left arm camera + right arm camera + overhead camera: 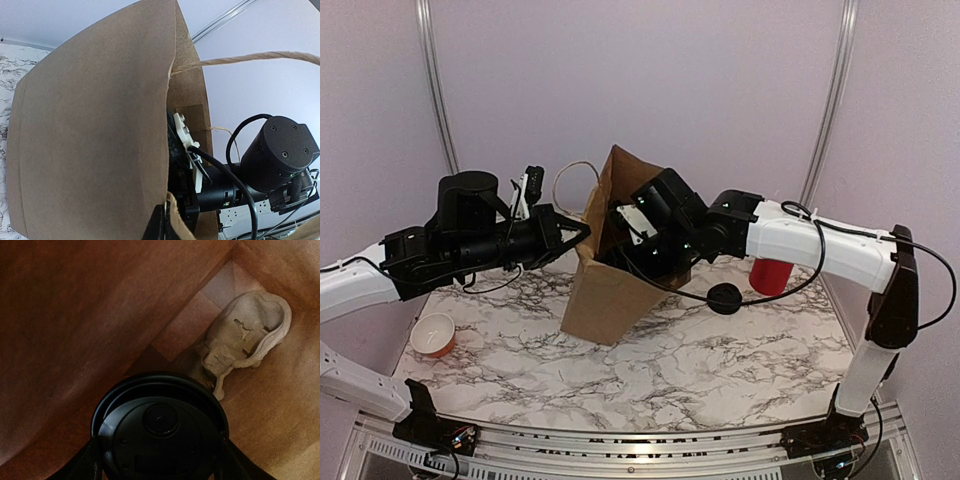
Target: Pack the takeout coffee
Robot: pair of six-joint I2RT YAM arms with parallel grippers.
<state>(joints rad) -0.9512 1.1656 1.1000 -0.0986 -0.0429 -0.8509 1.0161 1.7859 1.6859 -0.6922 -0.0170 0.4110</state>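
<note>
Since it is seen only from above, in the right wrist view, the takeout coffee (160, 427) is entered here by its black plastic lid alone; the paper wall and its lettering are hidden beneath

Item: one small lidded paper cup. Weight is judged light if empty, heavier and prone to sloshing if filled; which applies cannot be told

Wall: thin paper, judged soft enough to be dented by a hard squeeze

Lid: smooth plastic, judged slippery and liable to be popped off if the cup is lifted by it

Recommended hold: the cup body just under the lid, where the rolled rim stiffens the paper, with moderate pressure and the cup kept upright

Position: the coffee is gripped by the right gripper (159, 465), whose jaws are set fairly wide around it, one dark finger (86, 467) being visible at each flank of the lid. The cup is lodged squarely between the fingers, inside the brown paper bag (605, 290). Whether its base is resting on the bag floor cannot be told. Ahead of the fingertips and to one side, a pale moulded insert (247, 335) is seen on the bag floor, apart from the cup

Left gripper (582, 232): pinched flat on the bag's rim, by which the mouth is held open
</note>
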